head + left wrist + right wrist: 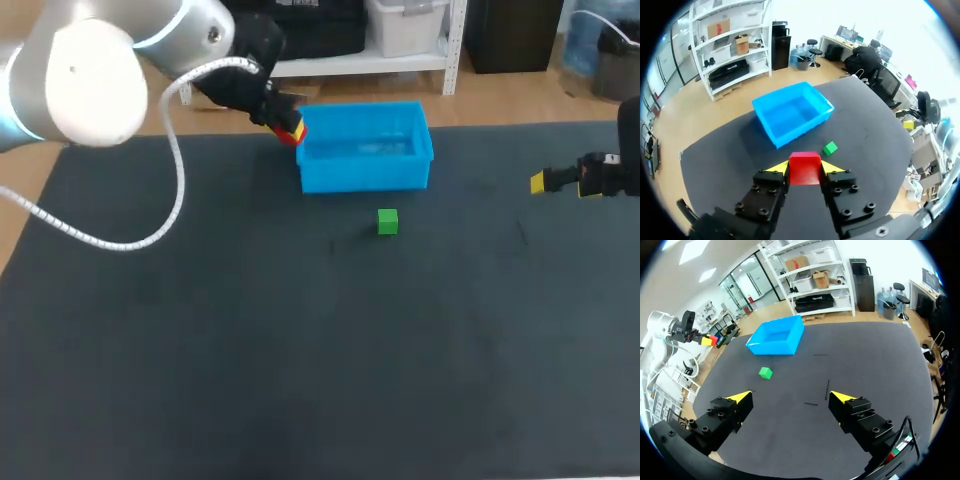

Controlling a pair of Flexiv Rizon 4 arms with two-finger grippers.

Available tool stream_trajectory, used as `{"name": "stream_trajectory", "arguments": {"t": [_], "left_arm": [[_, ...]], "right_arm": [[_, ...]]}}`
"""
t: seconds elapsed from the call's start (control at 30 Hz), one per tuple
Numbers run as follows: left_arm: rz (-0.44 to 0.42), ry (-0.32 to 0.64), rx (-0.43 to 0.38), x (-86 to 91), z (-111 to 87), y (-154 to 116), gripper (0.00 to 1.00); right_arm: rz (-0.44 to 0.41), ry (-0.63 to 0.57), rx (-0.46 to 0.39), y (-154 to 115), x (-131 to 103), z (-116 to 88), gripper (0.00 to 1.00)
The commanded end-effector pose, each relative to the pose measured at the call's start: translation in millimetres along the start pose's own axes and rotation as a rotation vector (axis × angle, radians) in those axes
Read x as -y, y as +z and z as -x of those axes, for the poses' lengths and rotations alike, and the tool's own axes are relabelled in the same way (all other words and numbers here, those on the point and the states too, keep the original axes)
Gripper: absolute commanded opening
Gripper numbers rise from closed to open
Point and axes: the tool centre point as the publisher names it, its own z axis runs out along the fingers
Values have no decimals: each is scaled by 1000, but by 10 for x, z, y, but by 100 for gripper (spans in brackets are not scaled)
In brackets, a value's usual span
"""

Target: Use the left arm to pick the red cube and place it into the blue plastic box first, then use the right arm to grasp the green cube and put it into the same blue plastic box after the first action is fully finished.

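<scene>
Over the desk (200, 350), just short of the blue plastic box (365, 172), the left claw (290, 130) pinches the red cube (804, 168). I'd carry it over the box's middle before releasing, clear of the wall. Meanwhile the right claw (790, 396) hangs spread, and the green cube (388, 221) lies on the desk near the box.

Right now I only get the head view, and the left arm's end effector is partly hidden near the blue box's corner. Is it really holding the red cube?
Observer: Yes. The left wrist view shows the red cube clamped from both sides by the left end effector.
Operator: And the other arm's end effector? I see one yellow tip.
Observer: The right wrist view shows the right end effector wide open with nothing between its fingers. The green cube lies ahead of it, untouched.
</scene>
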Motion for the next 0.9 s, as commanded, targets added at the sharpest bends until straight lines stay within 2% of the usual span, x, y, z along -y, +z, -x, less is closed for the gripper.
{"name": "stream_trajectory", "arguments": {"t": [0.03,0.33,0.73,0.9], "left_arm": [[-27,3,31,-53,-28,44,0],[-45,31,27,-184,187,297,0],[-69,77,24,-458,652,771,0],[-63,93,12,-493,816,939,0]], "right_arm": [[-1,0,-1,-4,0,1,100],[-1,0,-1,-4,0,1,100],[-1,0,-1,-4,0,1,100],[-1,0,-1,-4,0,1,100]]}}
